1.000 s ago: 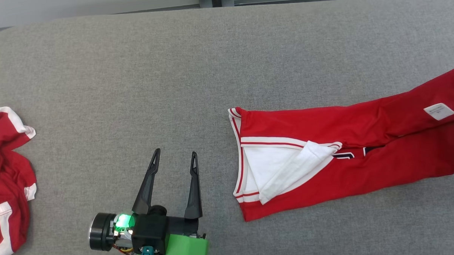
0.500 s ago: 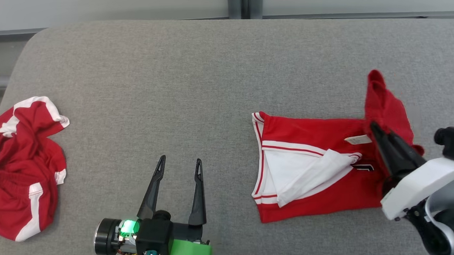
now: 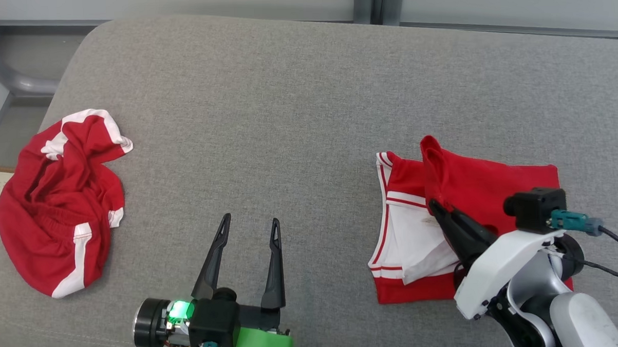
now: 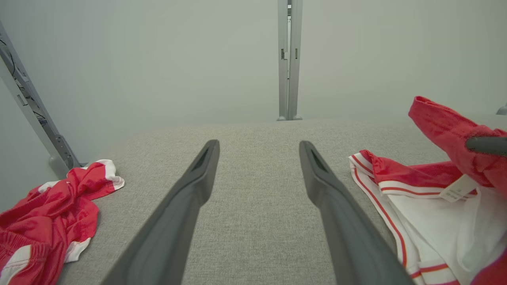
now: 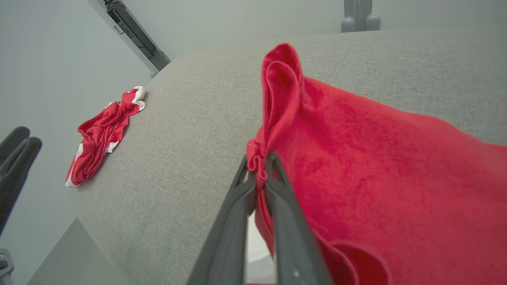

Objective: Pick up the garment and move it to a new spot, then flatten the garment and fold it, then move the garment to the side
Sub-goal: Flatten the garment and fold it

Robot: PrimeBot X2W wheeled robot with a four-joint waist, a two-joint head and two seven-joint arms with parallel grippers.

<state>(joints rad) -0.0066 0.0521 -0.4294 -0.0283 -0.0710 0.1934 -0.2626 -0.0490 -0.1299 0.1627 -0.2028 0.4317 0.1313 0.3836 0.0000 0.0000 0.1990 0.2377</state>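
The garment (image 3: 494,182) is red, with a white panel and striped trim. It lies partly folded. Its bunched red edge is pinched between the right fingers (image 5: 233,221) and lifted over the white panel, well apart from the left fingers (image 3: 275,267).

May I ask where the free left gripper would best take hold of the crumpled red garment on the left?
On the crumpled red garment, probably the raised ridge of folds near the middle, pinched from above. It lies in a slack heap with no stiff edge, and those folds stand proud of the grey surface, so the open jaws of the left gripper could straddle them.
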